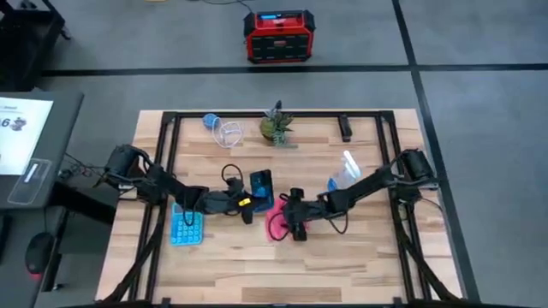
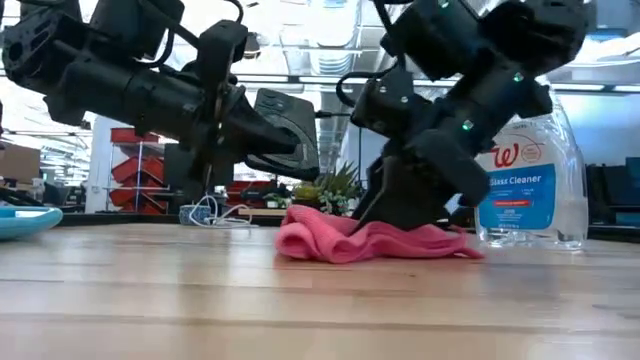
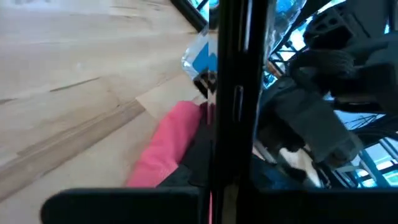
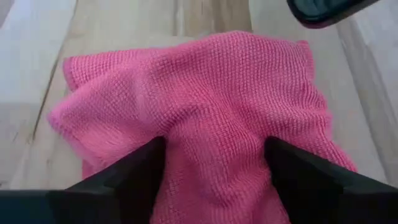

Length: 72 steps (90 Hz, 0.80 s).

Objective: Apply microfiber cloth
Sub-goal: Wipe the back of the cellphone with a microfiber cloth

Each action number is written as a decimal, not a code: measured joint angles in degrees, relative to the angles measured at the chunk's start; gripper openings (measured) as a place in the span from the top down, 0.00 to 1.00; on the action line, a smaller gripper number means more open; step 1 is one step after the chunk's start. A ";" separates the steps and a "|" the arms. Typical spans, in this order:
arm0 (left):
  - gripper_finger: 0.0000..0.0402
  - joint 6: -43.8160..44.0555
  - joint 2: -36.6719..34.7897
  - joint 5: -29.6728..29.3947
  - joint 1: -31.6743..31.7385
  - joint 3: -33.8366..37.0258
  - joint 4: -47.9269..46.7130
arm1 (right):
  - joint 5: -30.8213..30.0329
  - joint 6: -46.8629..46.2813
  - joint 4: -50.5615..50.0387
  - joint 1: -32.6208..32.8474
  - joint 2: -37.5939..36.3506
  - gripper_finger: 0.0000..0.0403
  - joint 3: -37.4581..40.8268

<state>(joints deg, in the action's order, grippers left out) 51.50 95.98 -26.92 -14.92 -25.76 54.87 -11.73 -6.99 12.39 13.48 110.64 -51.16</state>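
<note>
The pink microfiber cloth (image 4: 205,99) lies crumpled on the wooden table near its middle (image 1: 276,224), and my right gripper (image 1: 294,224) is down on it, shut on a bunch of it. Just to the left, my left gripper (image 1: 248,208) is shut on a black phone (image 1: 261,186). The phone is lifted off the table and tilted (image 2: 285,130). In the left wrist view the phone (image 3: 236,93) shows edge-on as a dark bar, with the cloth (image 3: 168,149) behind it. My left gripper holds the phone by its near end (image 1: 255,202), coming level from the table's left. The phone is lifted clear of the table and tilted; the gripper hides the exact place of contact. My right gripper pinches a raised fold in the cloth's middle (image 4: 214,162) between its two fingers (image 4: 137,174), slanting down from the table's right. The cloth's spread edges (image 2: 310,245) rest on the table.
A light blue calculator (image 1: 187,227) lies at the near left. A glass-cleaner spray bottle (image 1: 342,171) stands right of centre. At the far edge are a small plant (image 1: 276,127) and a coiled cable (image 1: 224,130). A black frame (image 1: 257,115) rims the table.
</note>
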 joint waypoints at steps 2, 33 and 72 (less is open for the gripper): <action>0.98 0.06 0.00 -0.02 0.00 0.00 0.00 | 0.01 -0.26 -0.09 -0.04 0.04 0.43 0.00; 0.98 0.83 0.00 -1.80 -0.09 0.00 0.42 | -8.21 -1.88 -5.17 4.98 -7.18 0.96 0.55; 0.98 -6.62 0.02 -2.20 -1.14 -5.92 -0.48 | -20.17 23.47 -0.75 9.72 -8.46 0.99 -9.46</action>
<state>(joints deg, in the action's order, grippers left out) 44.88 96.01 -29.12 -16.05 -31.68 54.39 -31.91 16.48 11.65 23.20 102.18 -60.62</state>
